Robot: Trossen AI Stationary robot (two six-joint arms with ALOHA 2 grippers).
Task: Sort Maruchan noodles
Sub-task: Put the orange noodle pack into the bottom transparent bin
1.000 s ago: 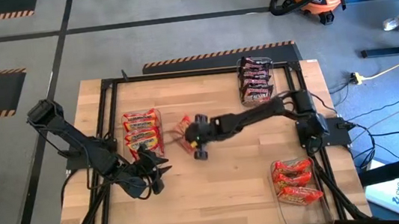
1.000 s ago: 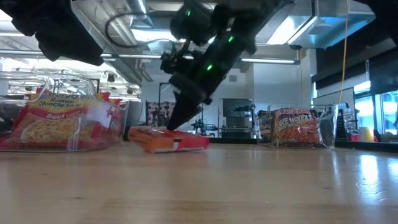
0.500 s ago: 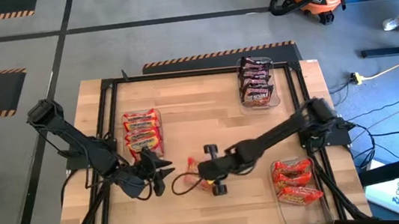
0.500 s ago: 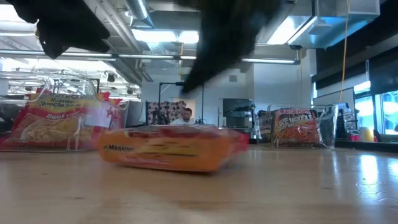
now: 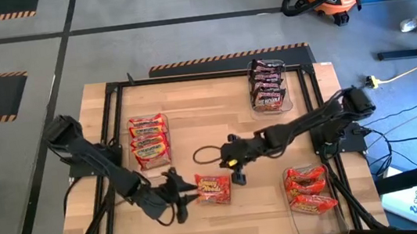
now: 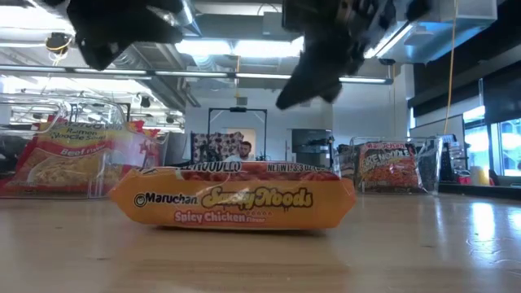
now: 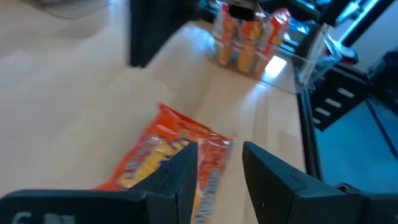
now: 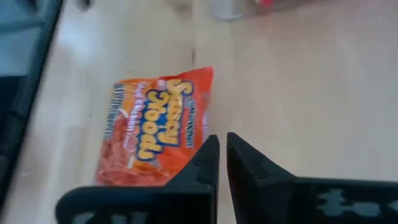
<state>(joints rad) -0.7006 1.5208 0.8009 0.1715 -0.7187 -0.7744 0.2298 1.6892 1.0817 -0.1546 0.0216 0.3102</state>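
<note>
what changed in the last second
The right pincer dragged the orange packet from beside the left bin toward the table's near edge, let go and backed off, shut. The left pincer moved in beside the packet, part open. The three bins and their packets stayed put.

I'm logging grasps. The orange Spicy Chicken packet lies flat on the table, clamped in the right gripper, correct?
Not clamped. The right gripper is shut on nothing, raised clear of the Spicy Chicken packet, as the low view shows. The packet does lie flat on the table.
</note>
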